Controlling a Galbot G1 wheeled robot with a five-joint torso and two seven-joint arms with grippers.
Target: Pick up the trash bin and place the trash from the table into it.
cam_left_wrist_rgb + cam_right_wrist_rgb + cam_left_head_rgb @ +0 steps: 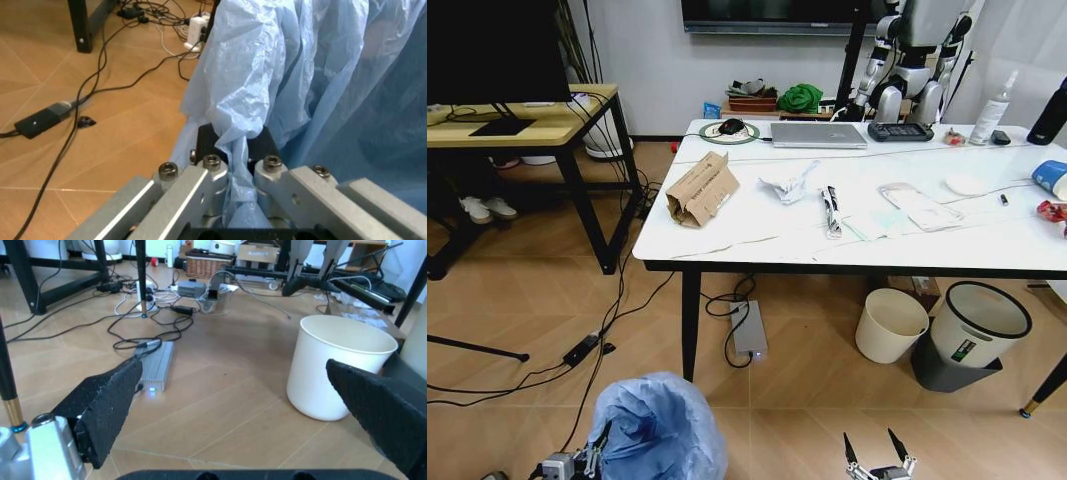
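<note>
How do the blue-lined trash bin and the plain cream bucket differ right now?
The trash bin has a puffy light-blue bag; the cream bucket is unlined. The left gripper is shut on the trash bin's bag; nothing grips the cream bucket, which stands under the table. Both are small and round.

The trash bin (659, 428) is cut off by the bottom edge of the head view, and its walls are hidden under the blue bag (320, 85). The fingertips of the left gripper (233, 150) are covered by bag folds. The right gripper (879, 455) is cut off at the bottom edge of the head view. A blue cup (1050, 178) and a red thing (1054, 211) on the table (757, 235) are cut by the right edge. The small things near the table's far right corner are too small to be told.
</note>
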